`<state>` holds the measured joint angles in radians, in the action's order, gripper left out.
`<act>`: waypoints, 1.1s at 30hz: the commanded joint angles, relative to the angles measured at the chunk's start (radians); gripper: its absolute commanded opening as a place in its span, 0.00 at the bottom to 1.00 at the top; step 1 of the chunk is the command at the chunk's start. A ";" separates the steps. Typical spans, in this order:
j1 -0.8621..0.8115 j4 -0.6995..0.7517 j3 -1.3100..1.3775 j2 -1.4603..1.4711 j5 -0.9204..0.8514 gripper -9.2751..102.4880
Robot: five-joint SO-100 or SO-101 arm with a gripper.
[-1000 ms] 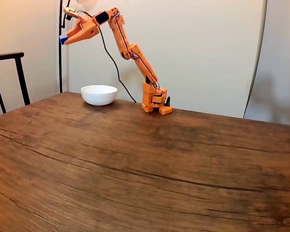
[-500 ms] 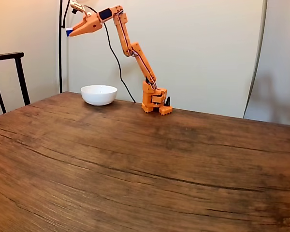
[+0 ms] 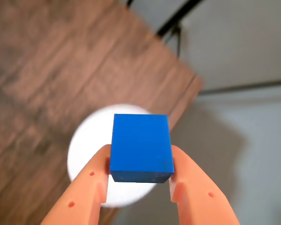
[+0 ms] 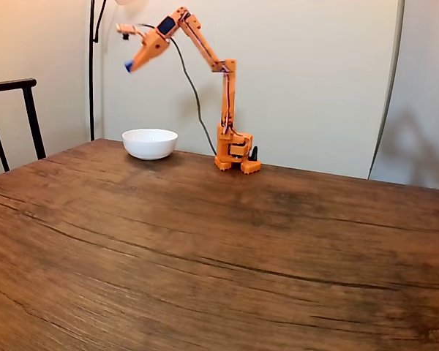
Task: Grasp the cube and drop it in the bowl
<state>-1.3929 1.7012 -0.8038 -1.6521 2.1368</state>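
I have the small bright blue cube (image 3: 141, 147) pinched between the two orange fingers of the gripper (image 3: 139, 176), carried high so it clears the rim of the glossy white round bowl (image 4: 150, 143). In the wrist view the bowl (image 3: 86, 147) sits directly behind the cube, so the line-up for a drop looks close. Compared with half a second ago, the arm has folded back toward its base and the gripper has tipped downward over the wooden table (image 4: 205, 248).
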 commanded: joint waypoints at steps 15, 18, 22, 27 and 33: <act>-0.144 -0.489 -1.118 -0.468 0.101 0.15; -0.152 -0.595 -1.246 -0.483 0.103 0.15; -0.156 -0.701 -1.344 -0.471 0.110 0.22; -0.161 -0.769 -1.394 -0.469 0.140 0.31; -0.149 -0.753 -1.374 -0.486 0.140 0.31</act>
<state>-1.5570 0.9495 -2.2028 -2.1031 2.2718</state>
